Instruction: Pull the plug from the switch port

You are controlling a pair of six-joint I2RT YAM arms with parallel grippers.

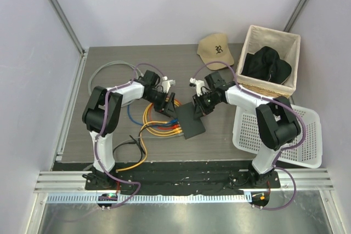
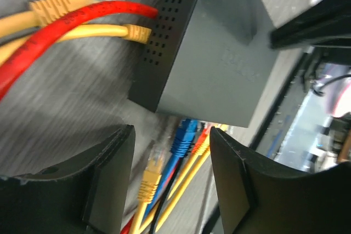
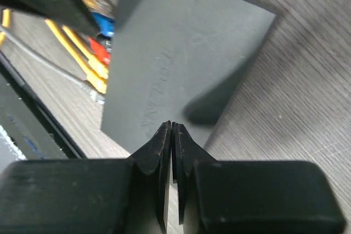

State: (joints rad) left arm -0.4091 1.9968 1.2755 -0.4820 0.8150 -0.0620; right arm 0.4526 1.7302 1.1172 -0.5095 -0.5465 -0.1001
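Note:
The switch (image 1: 190, 121) is a flat black box lying mid-table; it also shows in the left wrist view (image 2: 219, 53) and the right wrist view (image 3: 181, 53). A blue plug (image 2: 184, 137) sits in a port on its left side, with orange and yellow plugs beside it. A loose yellow plug (image 2: 149, 172) lies just short of the ports. My left gripper (image 2: 173, 182) is open, its jaws on either side of these plugs and touching none. My right gripper (image 3: 171, 130) is shut, its tips at the switch's top face. In the top view the left gripper (image 1: 166, 105) and the right gripper (image 1: 198, 108) flank the switch's far end.
A red cable (image 2: 66, 31) and two yellow plugs (image 2: 71, 1) lie by the switch's vented side. Looped cables (image 1: 156, 124) spread to the left. A tan cap (image 1: 216, 50), a wicker basket (image 1: 290, 39) holding a black garment, and a white plastic basket (image 1: 290, 138) stand on the right.

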